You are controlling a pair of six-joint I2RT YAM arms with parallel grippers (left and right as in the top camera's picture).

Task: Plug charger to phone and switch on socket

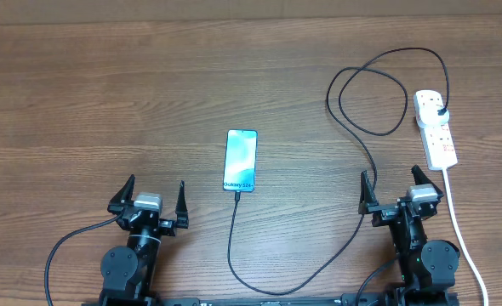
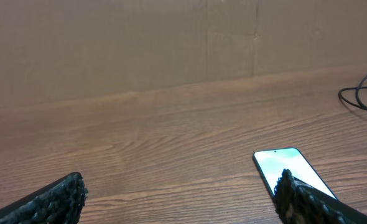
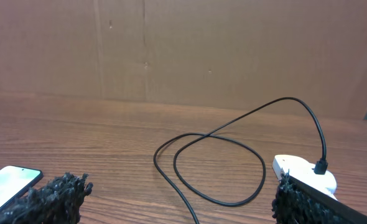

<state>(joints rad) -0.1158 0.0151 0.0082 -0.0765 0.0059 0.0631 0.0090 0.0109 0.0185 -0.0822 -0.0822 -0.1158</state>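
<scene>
While our left hand and right hand stand spread and empty overhead, the phone lies mid-tabletop, the charger looping from its near end to the socket at far right. Our left wrist shows the phone behind one finger. Our right wrist shows the charger plugged into the socket.

The two arms are black with round joints. Bumpy black fingers stick out from grey blocks.
</scene>
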